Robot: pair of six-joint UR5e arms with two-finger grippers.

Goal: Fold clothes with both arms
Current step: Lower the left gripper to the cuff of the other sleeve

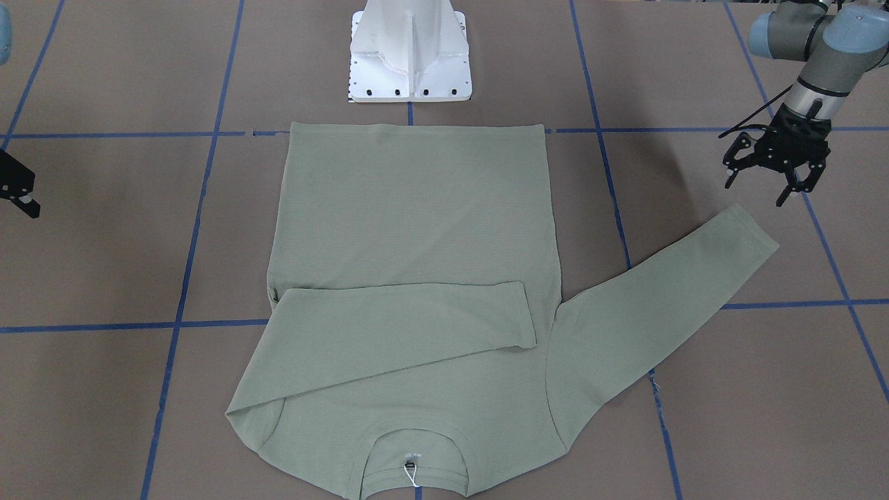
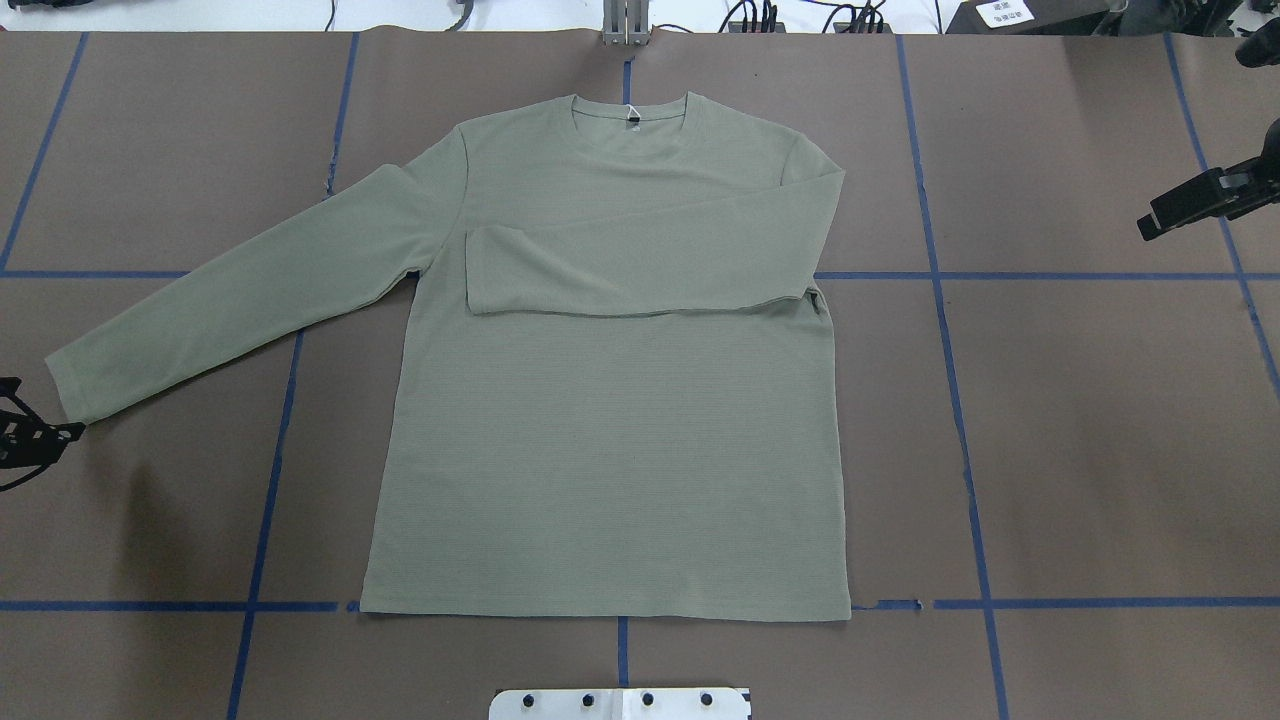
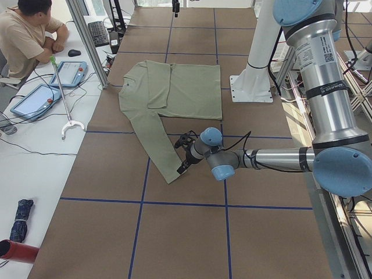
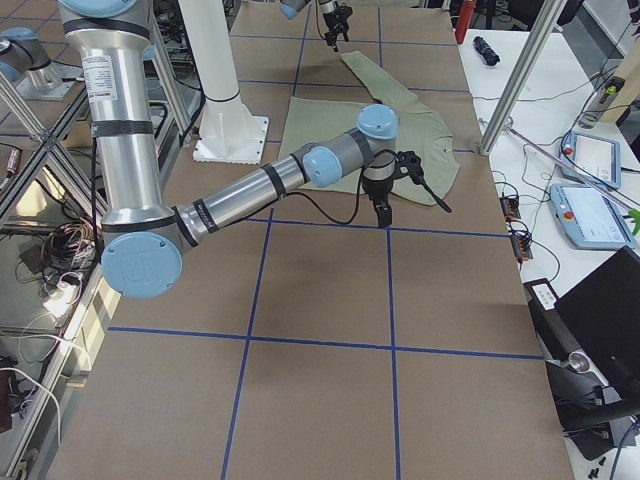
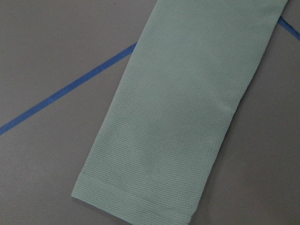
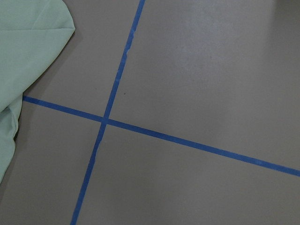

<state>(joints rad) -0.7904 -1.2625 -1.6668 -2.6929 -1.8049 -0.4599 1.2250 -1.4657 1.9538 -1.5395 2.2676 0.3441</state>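
The sage-green shirt (image 2: pixel 610 440) lies flat, collar and white tag string (image 2: pixel 630 110) at the far side. One sleeve (image 2: pixel 640 265) is folded across the chest. The other sleeve (image 2: pixel 250 290) stretches out flat, its cuff (image 1: pixel 753 232) toward my left gripper. My left gripper (image 1: pixel 757 191) is open and empty, hovering just beyond that cuff, which also shows in the left wrist view (image 5: pixel 136 201). My right gripper (image 2: pixel 1195 205) looks open and empty, raised well off the shirt's folded side; it also shows in the exterior right view (image 4: pixel 390 205). No chest logo shows.
The white pedestal base (image 1: pixel 410 55) stands at the shirt's hem side. Blue tape lines (image 6: pixel 105 121) grid the brown table. A seated operator (image 3: pixel 29 35), tablets and a grabber stick (image 3: pixel 64 99) are on the side table past the collar end.
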